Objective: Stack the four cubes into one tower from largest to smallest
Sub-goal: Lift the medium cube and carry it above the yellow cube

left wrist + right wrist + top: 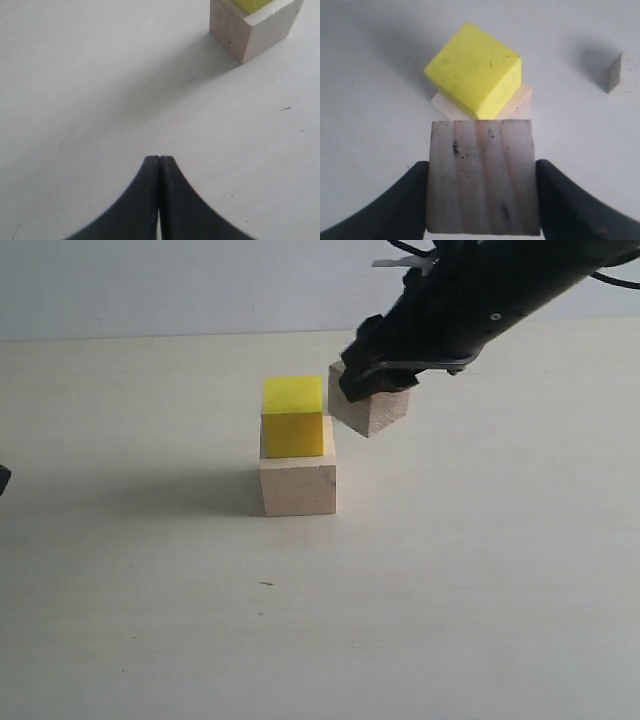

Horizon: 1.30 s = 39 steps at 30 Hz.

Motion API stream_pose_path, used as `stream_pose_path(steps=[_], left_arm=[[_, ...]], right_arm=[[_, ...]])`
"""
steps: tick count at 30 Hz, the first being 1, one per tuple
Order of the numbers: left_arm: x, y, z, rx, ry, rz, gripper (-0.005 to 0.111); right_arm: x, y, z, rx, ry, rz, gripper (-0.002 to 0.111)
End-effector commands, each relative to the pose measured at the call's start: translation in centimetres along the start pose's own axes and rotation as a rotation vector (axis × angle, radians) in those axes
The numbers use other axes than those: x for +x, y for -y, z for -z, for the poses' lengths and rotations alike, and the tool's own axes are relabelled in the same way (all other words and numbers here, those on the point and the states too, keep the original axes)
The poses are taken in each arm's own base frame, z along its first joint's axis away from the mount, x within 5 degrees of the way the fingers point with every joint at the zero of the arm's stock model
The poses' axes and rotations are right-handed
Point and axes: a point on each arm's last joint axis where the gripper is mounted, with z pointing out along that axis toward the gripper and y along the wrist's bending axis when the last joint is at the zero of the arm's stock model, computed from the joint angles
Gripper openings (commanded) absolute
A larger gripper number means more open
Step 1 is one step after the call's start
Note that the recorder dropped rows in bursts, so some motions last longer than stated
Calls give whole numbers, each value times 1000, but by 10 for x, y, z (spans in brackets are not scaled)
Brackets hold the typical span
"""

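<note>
Clamped by flat sides in R gripper [482,187]: grooved pale-wood cube [482,175], twd table's [150,640] far edge; prob rigid, light. L gripper [159,165] closed, empty.

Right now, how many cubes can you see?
4. The big pale cube sits on the table, the yellow cube on it, the grooved cube in the right gripper, the small pale cube alone on the table.
</note>
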Motion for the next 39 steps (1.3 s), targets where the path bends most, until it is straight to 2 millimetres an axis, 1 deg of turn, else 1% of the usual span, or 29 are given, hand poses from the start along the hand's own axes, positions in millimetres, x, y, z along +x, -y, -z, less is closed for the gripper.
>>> stream_pose_path(steps=[1,4,8,11,14,16,18,21,24,26,30,39], left_arm=[[0,0,1,3,13,43,0],[0,0,1,3,13,45,0],[0,0,1,3,13,45,0],[0,0,1,4,15,47,0],[0,0,1,7,15,59,0],[0,1,1,14,19,71,0],[-1,1,1,17,22,74,0],[-1,1,1,17,25,75,0],[-1,1,1,20,25,80,0],[-1,1,1,20,25,80,0],[-1,2,1,21,28,82,0],[-1,2,1,28,28,92,0]], right_arm=[[-22,-23,13,67,85,-163,0],[-35,-36,19,81,166,-190,0],[-42,-44,18,134,239,-235,0],[-42,-46,7,184,235,-264,0],[-41,-50,-6,198,220,-303,0],[-41,-57,-16,203,230,-317,0],[-41,-61,-22,218,239,-332,0],[-47,-62,-27,273,255,-331,0],[-58,-62,-37,287,241,-344,0],[-60,-62,-44,306,217,-367,0],[-55,-65,-56,326,176,-394,0],[-53,-63,-57,343,165,-422,0]])
